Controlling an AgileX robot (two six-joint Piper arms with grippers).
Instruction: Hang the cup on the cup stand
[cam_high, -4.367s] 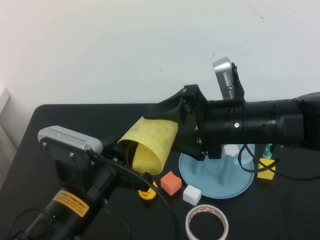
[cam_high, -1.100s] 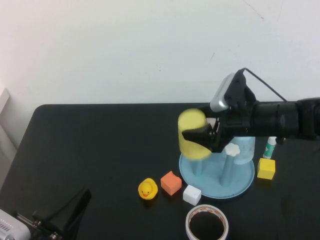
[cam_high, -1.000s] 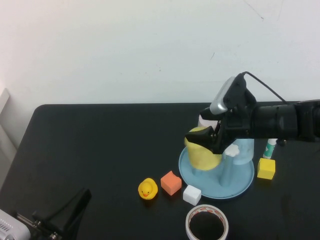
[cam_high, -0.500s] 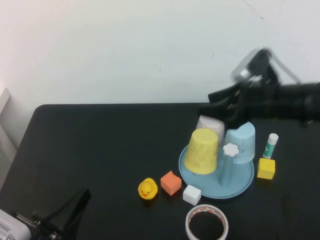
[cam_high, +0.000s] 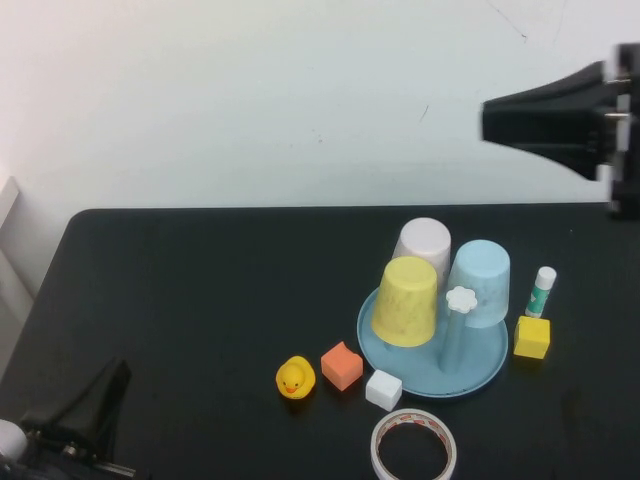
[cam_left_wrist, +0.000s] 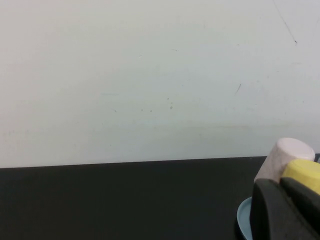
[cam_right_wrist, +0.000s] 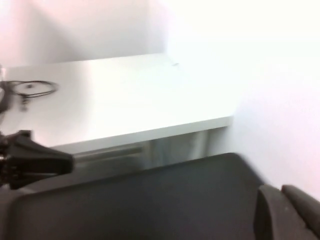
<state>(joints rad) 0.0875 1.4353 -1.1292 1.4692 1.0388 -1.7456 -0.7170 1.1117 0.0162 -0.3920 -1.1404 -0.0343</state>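
Note:
The yellow cup (cam_high: 405, 300) sits upside down over a peg on the round light-blue cup stand (cam_high: 478, 378), with no gripper touching it. A free peg with a white flower cap (cam_high: 461, 298) stands beside it. My right gripper (cam_high: 490, 120) is shut and empty. It is raised high at the far right, well clear of the stand. In the right wrist view the right gripper (cam_right_wrist: 280, 189) faces out across the table. My left gripper (cam_high: 100, 400) is shut and empty, well above the table at the near left. The left wrist view shows the left gripper (cam_left_wrist: 280, 182) in front of the yellow cup (cam_left_wrist: 302, 172).
A pale pink cup (cam_high: 422, 245) and a light blue cup (cam_high: 478, 282) also sit upside down on the stand. In front lie a rubber duck (cam_high: 294, 378), orange cube (cam_high: 342, 365), white cube (cam_high: 383, 389) and tape roll (cam_high: 415, 448). A yellow cube (cam_high: 532, 337) and glue stick (cam_high: 541, 291) are to the right.
My right gripper lowered the yellow cup onto the stand, let go, and rose away up and to the right. My left arm drew back to the near left corner.

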